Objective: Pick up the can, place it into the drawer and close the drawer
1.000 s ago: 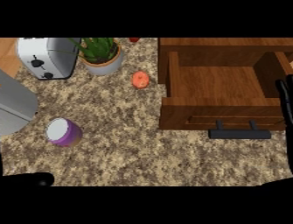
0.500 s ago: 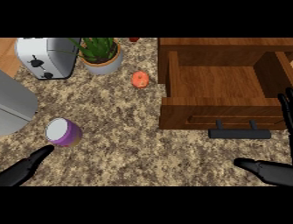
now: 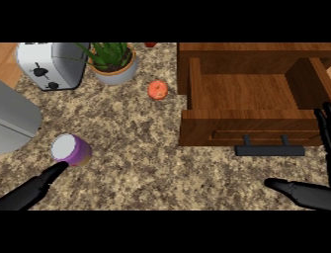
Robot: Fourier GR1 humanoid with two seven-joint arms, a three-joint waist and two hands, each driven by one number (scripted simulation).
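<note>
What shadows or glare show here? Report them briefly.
Head view: light is even, with no hard cast shadows on the counter; the can darkens on its lower right side; the drawer has inner walls darker than its floor; the toaster shows only a soft sheen, no glare.

On the counter, the can stands at the left, well apart from the open drawer at the right. Behind the can sit the toaster and, to its right, the potted plant; a small fruit lies between plant and drawer.
</note>
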